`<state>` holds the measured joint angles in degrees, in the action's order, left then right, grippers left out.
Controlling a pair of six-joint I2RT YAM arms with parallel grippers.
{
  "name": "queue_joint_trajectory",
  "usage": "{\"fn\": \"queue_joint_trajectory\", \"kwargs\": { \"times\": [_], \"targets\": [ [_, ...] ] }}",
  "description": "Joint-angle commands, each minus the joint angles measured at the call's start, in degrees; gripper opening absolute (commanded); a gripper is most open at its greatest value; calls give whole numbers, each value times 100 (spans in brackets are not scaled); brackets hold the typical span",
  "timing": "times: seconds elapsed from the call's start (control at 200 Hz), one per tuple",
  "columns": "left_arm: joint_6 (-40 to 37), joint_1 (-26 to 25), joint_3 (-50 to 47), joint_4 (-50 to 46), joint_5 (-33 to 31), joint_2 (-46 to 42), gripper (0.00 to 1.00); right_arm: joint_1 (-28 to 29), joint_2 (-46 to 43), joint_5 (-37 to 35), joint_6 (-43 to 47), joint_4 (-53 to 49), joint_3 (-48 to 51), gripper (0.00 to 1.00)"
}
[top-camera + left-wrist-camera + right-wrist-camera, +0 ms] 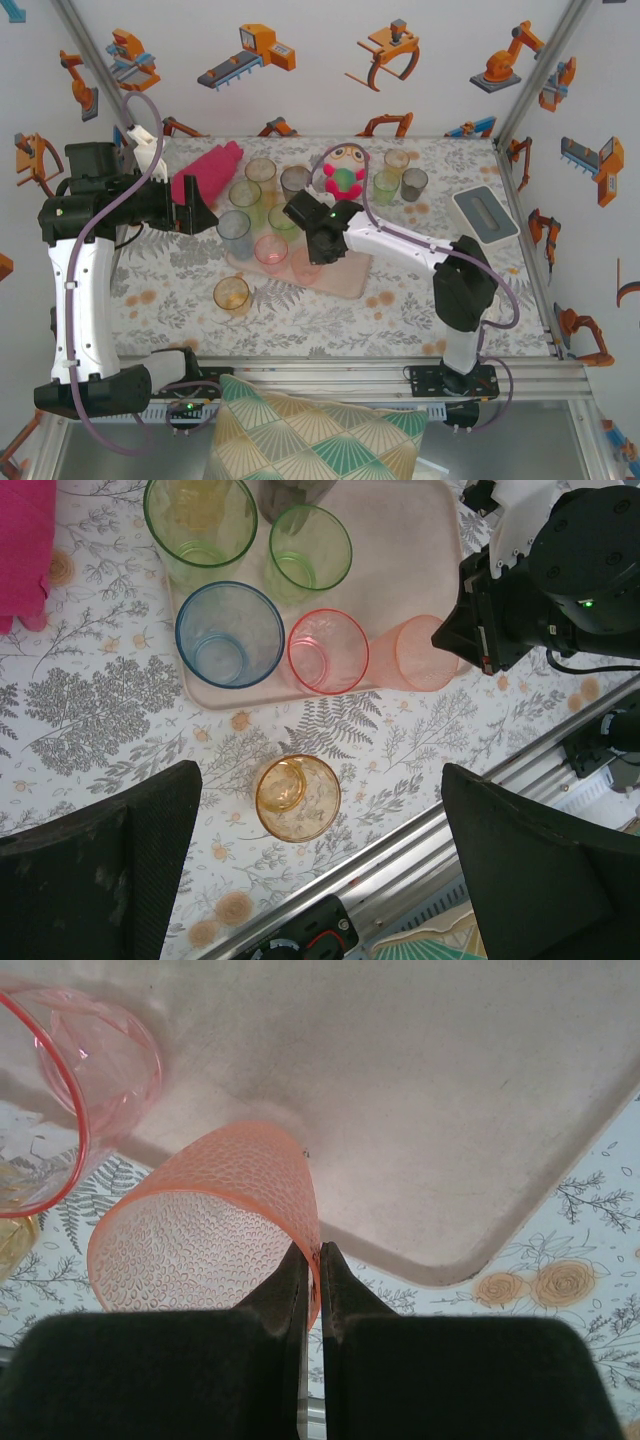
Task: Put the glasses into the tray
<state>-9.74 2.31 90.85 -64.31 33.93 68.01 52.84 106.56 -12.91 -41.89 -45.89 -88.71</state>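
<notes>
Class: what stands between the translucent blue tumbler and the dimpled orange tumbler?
A translucent pink tumbler, upright on the beige tray, stands between the blue tumbler and the orange tumbler, as the left wrist view shows.

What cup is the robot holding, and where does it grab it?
Right gripper pinches the orange dimpled see-through tumbler by its rim wall. Left gripper is open, holding nothing.

The top external camera looks down from high behind the arm bases [465, 380] over the whole floral-print tabletop [400, 320]. The left wrist camera faces down from mid height; the right wrist camera sits far closer. Both share an edge of the matte beige-pink rectangular tray [400, 550] and the dimpled orange translucent tumbler [230, 1200].
</notes>
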Motion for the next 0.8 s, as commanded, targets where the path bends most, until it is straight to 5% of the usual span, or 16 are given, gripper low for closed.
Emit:
{"fn": "queue_joint_trajectory", "kwargs": {
  "times": [0.0, 0.566, 0.791],
  "targets": [
    [-41, 18, 168, -97, 101, -24, 97, -19, 90, 16, 84, 78, -220, 6],
    [-283, 11, 188, -314, 835, -42, 97, -19, 215, 7, 84, 151, -241, 7],
    [-294, 11, 206, -338, 899, -52, 97, -19, 198, 43, 84, 169, -232, 18]
  ]
}}
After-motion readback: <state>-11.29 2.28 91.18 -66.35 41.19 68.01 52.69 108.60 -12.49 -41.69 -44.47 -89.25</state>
